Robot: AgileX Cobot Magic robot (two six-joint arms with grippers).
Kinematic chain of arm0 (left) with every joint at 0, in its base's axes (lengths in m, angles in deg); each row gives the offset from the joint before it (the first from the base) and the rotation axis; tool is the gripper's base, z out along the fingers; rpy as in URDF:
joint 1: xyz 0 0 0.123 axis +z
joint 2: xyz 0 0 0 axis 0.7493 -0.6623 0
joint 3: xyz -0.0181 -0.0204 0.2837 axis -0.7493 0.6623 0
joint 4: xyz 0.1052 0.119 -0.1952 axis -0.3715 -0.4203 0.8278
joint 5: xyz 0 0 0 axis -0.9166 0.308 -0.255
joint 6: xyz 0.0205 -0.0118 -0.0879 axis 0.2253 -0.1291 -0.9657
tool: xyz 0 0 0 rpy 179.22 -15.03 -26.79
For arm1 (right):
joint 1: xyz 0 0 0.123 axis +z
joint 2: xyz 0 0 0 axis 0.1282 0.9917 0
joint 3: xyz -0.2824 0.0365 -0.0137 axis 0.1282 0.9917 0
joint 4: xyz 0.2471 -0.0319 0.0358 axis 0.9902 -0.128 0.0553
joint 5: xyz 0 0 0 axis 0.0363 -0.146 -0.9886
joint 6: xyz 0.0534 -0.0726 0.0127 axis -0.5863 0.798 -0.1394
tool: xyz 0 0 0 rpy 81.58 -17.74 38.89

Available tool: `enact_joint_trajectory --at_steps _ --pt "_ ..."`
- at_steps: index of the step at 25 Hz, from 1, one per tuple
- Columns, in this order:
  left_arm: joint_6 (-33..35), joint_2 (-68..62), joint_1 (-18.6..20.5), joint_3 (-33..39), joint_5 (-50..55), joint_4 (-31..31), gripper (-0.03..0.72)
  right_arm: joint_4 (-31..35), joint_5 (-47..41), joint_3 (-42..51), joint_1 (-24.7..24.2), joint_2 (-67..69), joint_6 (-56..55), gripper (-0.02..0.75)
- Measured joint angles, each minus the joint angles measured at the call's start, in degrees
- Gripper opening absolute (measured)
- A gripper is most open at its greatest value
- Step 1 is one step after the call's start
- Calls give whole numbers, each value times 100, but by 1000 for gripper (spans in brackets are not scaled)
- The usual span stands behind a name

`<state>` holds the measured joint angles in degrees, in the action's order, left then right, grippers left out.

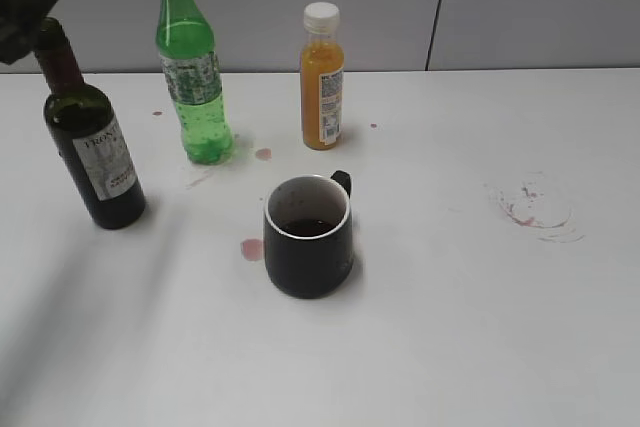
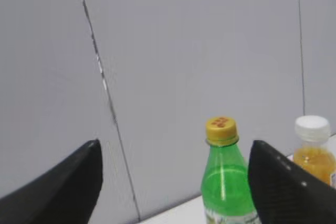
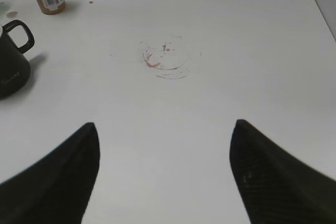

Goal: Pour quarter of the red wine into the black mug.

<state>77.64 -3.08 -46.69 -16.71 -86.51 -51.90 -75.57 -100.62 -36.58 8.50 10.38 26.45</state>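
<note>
The red wine is in a dark glass bottle with a white label, standing upright at the table's left. My left gripper hangs at the top of its neck and hides the mouth. In the left wrist view the left gripper is open with nothing between its fingers, and the wine bottle does not show. The black mug stands mid-table with dark red liquid in it, handle facing away. My right gripper is open over bare table, the mug far to its left.
A green plastic bottle with a yellow cap and an orange juice bottle stand behind the mug. Reddish stains mark the white table at the right, and there is a small puddle left of the mug.
</note>
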Motion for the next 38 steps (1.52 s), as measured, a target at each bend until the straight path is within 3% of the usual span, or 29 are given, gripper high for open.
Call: enact_joint_trajectory --at_steps 7,14,19,22,25,29,38 --pt "-511 1555 0 0 3823 19 636 0 0 0 0 0 0 585" --pt "-534 3273 0 -144 7582 703 625 0 0 0 0 0 0 585" --pt "185 4579 0 -425 9743 1595 615 0 0 0 0 0 0 585" --pt "765 5482 0 -456 10433 2428 610 0 0 0 0 0 0 585" --pt "1325 6211 0 -460 11010 2871 604 0 0 0 0 0 0 585" --pt "1768 6982 52 -460 11360 3067 594 0 0 0 0 0 0 585" --pt "1707 7825 66 -9 11475 3017 591 5 0 0 0 0 0 585"
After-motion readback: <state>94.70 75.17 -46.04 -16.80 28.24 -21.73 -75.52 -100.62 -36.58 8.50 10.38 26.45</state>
